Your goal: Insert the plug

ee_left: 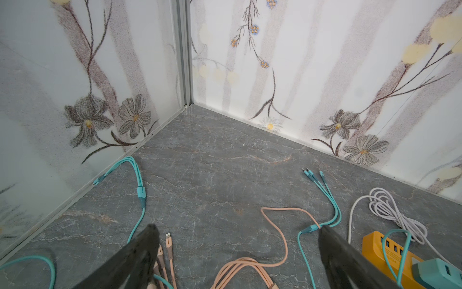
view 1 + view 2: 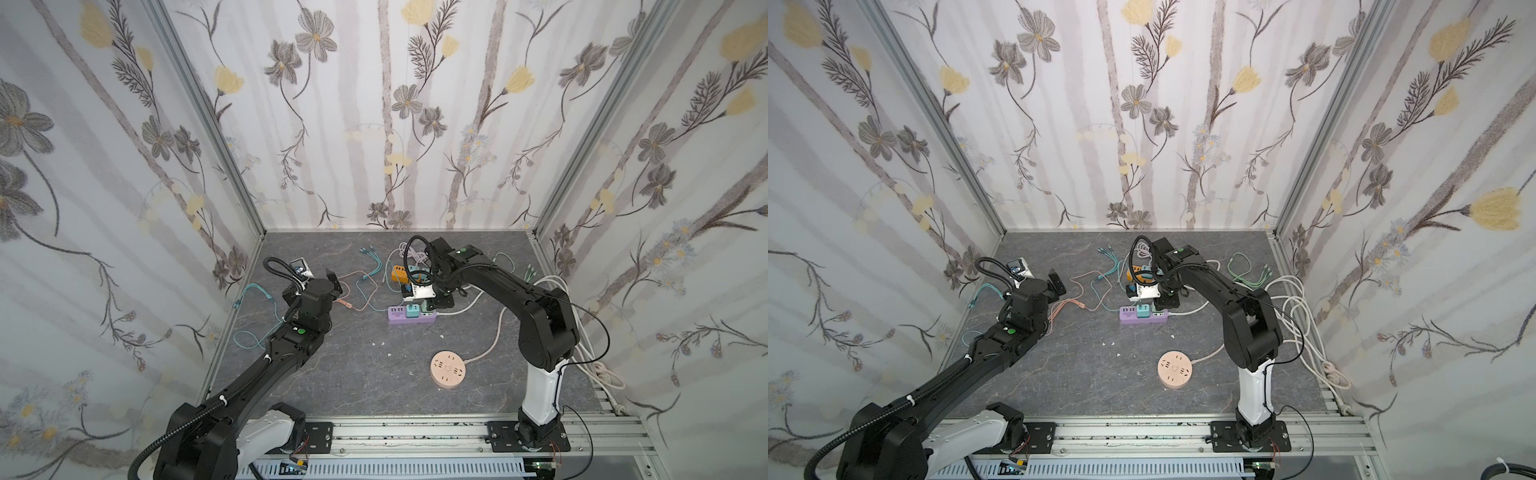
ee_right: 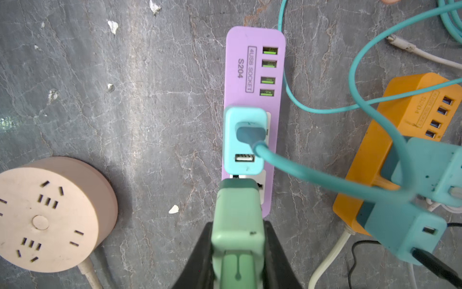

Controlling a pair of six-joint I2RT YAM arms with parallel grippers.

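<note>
Lower centre of the right wrist view, the right gripper (image 3: 237,234) clamps the mint-green plastic plug (image 3: 237,207) over the lilac plastic power strip (image 3: 231,100). The left gripper (image 1: 238,230) gapes empty above grey marbled tabletop (image 2: 353,374), floral-papered walls (image 2: 374,124) around.

The right gripper (image 2: 1168,300) is down at the right end of a purple power strip (image 2: 1129,316) that lies near the middle of the table (image 2: 1092,374). A green plug (image 2: 1157,307) shows just beneath it (the fingertips themselves are hidden under the wrist). Just left of the plug, a teal adapter (image 2: 1143,311) sits in the strip. Behind them, toward the back edge, an orange power strip (image 2: 1133,272) lies among teal cables (image 2: 1106,272). A round beige socket (image 2: 1175,369) rests nearer the front edge. The left gripper (image 2: 1057,283) hangs over the table's left side with its jaws apart, near a pink cable (image 2: 1077,293). White cords (image 2: 1304,316) pile along the right edge.
</note>
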